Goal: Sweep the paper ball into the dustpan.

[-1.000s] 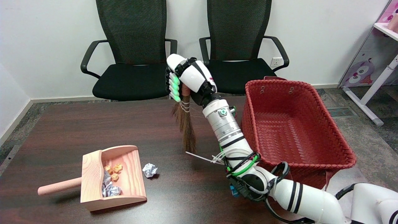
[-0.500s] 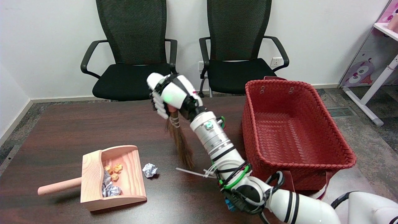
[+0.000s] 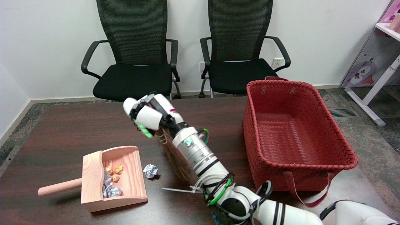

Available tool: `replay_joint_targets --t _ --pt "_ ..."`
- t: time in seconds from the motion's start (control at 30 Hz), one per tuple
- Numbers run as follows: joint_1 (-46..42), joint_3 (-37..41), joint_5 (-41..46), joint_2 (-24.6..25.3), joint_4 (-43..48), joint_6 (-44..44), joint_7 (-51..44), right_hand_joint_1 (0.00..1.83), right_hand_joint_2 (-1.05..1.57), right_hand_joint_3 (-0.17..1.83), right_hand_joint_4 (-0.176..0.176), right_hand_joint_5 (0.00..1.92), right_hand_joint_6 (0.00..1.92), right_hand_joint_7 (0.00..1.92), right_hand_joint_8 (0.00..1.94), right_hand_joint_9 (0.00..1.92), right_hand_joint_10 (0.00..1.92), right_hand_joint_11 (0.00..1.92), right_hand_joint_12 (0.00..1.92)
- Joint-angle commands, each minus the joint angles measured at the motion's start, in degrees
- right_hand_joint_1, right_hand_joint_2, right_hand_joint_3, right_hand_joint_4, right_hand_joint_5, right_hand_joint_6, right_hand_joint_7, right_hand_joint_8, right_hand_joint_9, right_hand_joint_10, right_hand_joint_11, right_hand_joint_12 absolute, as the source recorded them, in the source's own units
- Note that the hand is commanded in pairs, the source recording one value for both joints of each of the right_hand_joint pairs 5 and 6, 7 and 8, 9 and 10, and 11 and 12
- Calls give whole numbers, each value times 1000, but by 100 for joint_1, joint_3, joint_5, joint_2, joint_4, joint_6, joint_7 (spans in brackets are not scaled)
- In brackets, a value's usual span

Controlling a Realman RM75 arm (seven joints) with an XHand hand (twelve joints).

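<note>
From the head view, my right robot hand grips a small broom, its bristles slanting down toward the desk. The paper ball lies on the desk just beside the open mouth of the wooden dustpan, apart from the bristles.

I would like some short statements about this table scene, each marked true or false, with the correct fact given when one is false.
1. The right hand holds a small broom. True.
2. The loose paper ball lies inside the red basket. False: it lies on the table, just right of the dustpan.
3. The dustpan already contains crumpled paper. True.
4. The broom bristles press on the loose paper ball. False: they are to its right, apart from it.
5. The dustpan handle points toward the basket. False: it points left, away from it.
</note>
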State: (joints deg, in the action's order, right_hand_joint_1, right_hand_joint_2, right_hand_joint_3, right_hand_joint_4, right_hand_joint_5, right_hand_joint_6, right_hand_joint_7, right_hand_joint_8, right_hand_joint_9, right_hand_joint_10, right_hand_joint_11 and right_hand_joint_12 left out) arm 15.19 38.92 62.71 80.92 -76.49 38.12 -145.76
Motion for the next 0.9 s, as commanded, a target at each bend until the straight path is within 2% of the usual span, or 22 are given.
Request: replay_joint_targets --t 0.03,0.37,0.53,0.9 --pt "116 -87 -601 768 1083 -235 -48 723 1571 1833 28 1920 1920 1920 1920 1920 1920 1920 1920" --pt "116 -87 -148 854 1083 -182 232 666 1463 1833 15 1920 1920 1920 1920 1920 1920 1920 1920" --pt "142 -87 31 864 1083 -121 1702 647 1329 1833 11 1920 1920 1920 1920 1920 1920 1920 1920" --pt "248 -193 4 871 1083 461 3304 612 1193 1833 3 1920 1920 1920 1920 1920 1920 1920 1920"
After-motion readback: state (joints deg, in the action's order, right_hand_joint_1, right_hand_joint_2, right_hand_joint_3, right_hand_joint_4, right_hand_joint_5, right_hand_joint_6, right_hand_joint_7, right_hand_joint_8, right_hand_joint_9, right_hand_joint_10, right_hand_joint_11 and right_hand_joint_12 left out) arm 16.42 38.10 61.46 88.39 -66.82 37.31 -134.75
